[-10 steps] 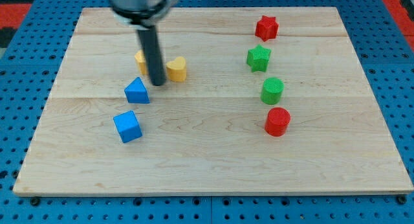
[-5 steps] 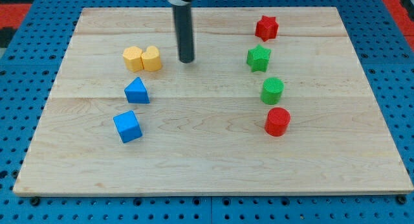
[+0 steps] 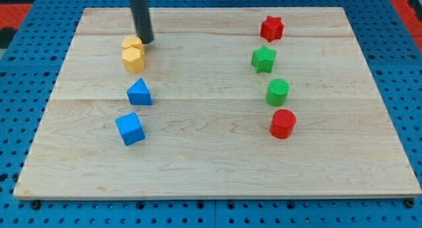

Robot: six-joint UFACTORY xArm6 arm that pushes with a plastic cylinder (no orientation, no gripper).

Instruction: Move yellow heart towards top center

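From where I stand, my tip (image 3: 146, 41), a bare rod holding nothing, sits just above-right of two touching yellow blocks (image 3: 132, 53), so it should probably circle below-left of the heart before pushing.

board: pale wooden board (image 3: 217, 162) lay on blue pegboard (image 3: 20, 122).
left side: two yellow blocks (image 3: 132, 54) touching, blue prism (image 3: 139, 92), blue cube (image 3: 130, 128).
right side: red star (image 3: 271, 28), green star (image 3: 264, 58), green cylinder (image 3: 278, 92), red cylinder (image 3: 283, 124).

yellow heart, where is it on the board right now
The yellow heart sits in the upper left part of the board, touching another yellow block just below it, with the blue triangular block below. My tip is just to the upper right.
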